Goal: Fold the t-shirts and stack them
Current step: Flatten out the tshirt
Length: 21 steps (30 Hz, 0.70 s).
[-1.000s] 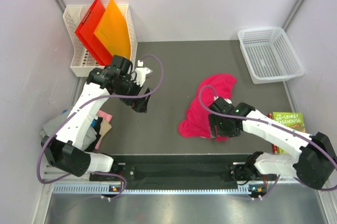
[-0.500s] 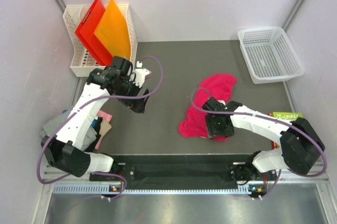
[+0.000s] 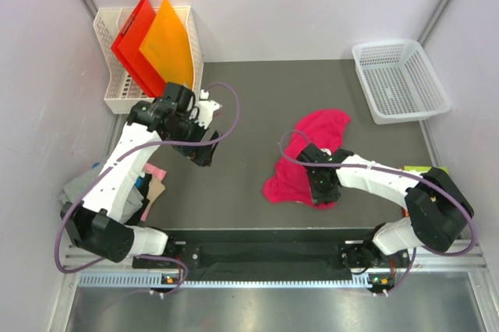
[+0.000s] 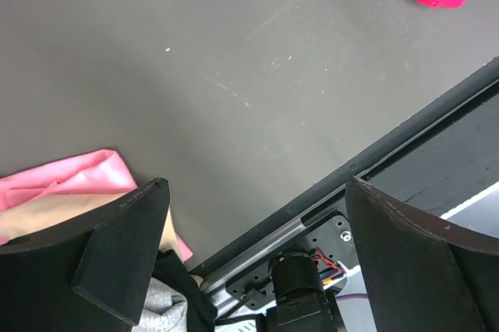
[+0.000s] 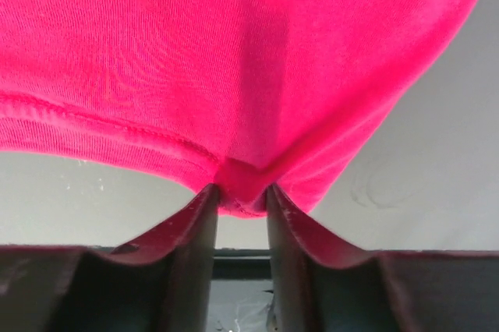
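Observation:
The large magenta t-shirt (image 3: 323,125) lies crumpled right of the table's middle. My right gripper (image 3: 323,188) sits at its near edge. In the right wrist view a bunched hem of the magenta t-shirt (image 5: 234,59) lies between the two fingers, and my right gripper (image 5: 242,196) is still closing on it. My left gripper (image 3: 204,154) hovers over bare table at the left, and in its wrist view this left gripper (image 4: 256,184) is open and holds nothing. Folded pale pink (image 4: 62,180), tan (image 4: 47,219) and grey (image 4: 160,312) t-shirts lie at the table's left near corner.
A white rack (image 3: 117,90) with red and orange folders stands at the back left. A white basket (image 3: 401,79) sits at the back right. A green book (image 3: 425,170) lies at the right edge. A black rail (image 3: 265,254) runs along the front.
My right gripper slid a little left along the magenta shirt's near edge and its fingers are closing on the hem. The left arm has hardly moved.

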{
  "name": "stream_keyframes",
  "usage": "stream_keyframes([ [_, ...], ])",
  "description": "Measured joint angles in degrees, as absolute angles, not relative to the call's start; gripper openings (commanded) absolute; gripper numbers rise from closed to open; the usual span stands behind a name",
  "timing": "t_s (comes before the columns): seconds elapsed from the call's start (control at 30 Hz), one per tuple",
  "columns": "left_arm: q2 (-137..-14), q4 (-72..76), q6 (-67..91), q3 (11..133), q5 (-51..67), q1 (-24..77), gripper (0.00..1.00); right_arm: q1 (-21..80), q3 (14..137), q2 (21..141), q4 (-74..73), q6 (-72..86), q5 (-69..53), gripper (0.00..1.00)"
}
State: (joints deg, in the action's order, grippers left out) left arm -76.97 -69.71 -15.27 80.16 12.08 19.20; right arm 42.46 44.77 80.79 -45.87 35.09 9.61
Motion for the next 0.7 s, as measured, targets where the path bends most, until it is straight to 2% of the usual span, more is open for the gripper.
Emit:
stream_keyframes([
  [0.27,-77.0,-69.9,-16.2,81.0,11.2,18.6,0.99,42.2,44.8,80.9,-45.7,35.6,9.3,0.00],
  [0.5,-75.6,-70.0,-16.3,81.0,10.6,17.7,0.99,42.4,49.0,80.4,-49.6,35.6,8.2,0.00],
  [0.7,-73.8,-69.3,-16.1,81.0,11.1,12.2,0.99,45.9,65.6,79.0,-57.4,34.6,7.6,0.00],
])
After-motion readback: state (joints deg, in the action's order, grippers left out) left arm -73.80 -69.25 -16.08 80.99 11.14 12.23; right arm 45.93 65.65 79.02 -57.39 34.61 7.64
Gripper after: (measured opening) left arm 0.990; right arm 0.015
